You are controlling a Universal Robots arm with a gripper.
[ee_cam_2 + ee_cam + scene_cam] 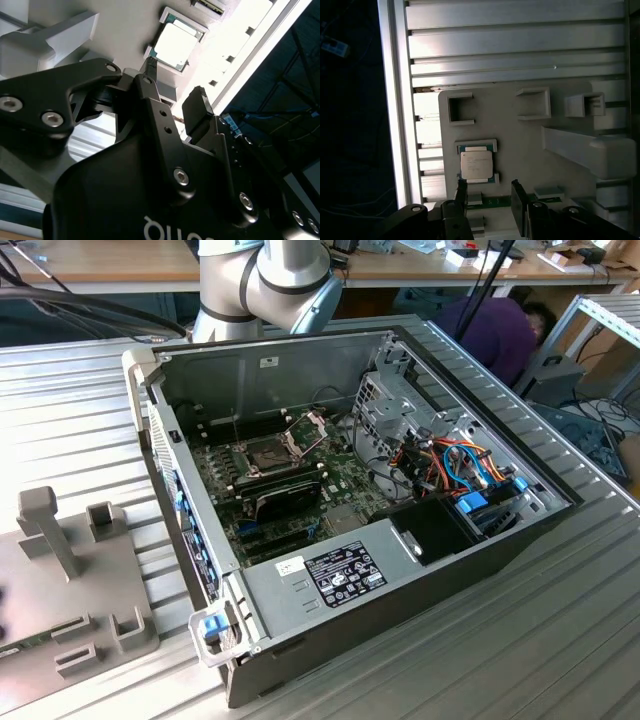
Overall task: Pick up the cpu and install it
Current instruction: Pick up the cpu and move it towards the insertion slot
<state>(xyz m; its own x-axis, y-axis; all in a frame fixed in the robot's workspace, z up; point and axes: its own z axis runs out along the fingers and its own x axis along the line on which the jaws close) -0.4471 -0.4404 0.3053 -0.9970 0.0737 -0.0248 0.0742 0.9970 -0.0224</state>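
My black jaws [490, 192] stood spread and empty, just short of the small square silvery-topped cpu [476, 165], which lay in its nest on the pale grey fixture plate [520, 150]. Nothing was lifted yet. At two o'clock from that plate in the exterior view, the dark square socket [272, 452] in the open computer case [400, 630] looked unfilled.

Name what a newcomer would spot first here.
The open computer case dominates the exterior view, its motherboard bare and the socket frame hinged up. In both wrist views the cpu lies in a recess of the grey holder plate, with the open gripper close by, holding nothing.
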